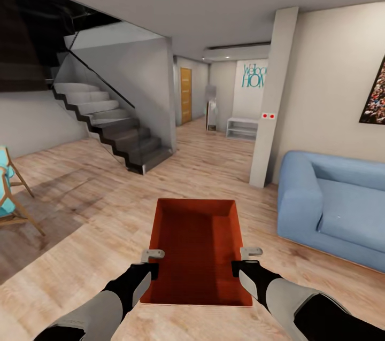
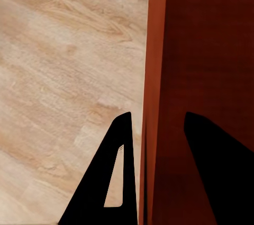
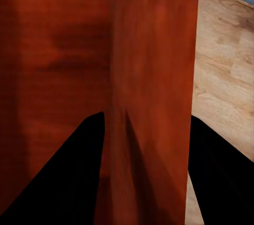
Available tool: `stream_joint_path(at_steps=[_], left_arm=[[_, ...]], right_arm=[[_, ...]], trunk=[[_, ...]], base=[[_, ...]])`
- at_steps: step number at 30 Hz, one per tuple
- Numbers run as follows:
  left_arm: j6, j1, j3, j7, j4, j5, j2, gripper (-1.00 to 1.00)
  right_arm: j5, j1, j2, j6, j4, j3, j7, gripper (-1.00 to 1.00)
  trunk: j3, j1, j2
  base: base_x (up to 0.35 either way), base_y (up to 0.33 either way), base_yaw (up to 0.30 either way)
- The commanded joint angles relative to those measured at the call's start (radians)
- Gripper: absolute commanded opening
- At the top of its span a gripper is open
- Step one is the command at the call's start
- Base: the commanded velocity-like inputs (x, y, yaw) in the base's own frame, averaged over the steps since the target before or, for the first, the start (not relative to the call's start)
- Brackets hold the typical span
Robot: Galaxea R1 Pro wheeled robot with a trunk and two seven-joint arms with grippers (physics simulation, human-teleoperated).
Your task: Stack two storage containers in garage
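Head view: an orange-red rectangular plastic bin (image 1: 199, 247) is held above the light wood plank flooring (image 1: 80, 255), its side walls clamped by the left claw (image 1: 155, 260) and right claw (image 1: 247, 258), near a blue sofa (image 1: 334, 207).

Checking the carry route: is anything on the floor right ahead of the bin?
Nothing visible. The bin, held by the left gripper and right gripper, faces open wood floor; stairs, pillar and sofa flank the way.
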Motion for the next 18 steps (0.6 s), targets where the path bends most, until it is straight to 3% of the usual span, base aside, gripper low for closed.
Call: stream_joint_path(at_steps=[1,18], left_arm=[[0.007,0.0,0.016,0.01,0.002,-0.007,-0.001,-1.0],[0.008,0.0,0.016,0.01,0.002,-0.007,0.0,-1.0]], right_arm=[[0.011,0.0,0.007,-0.046,-0.003,0.087,-0.045,-1.0],[0.012,0.0,0.007,-0.046,-0.003,0.087,-0.046,-1.0]], trunk=[[0.0,0.001,-0.001],[0.0,0.001,-0.001]], base=[[0.322,0.0,0.0],[0.322,0.0,0.0]])
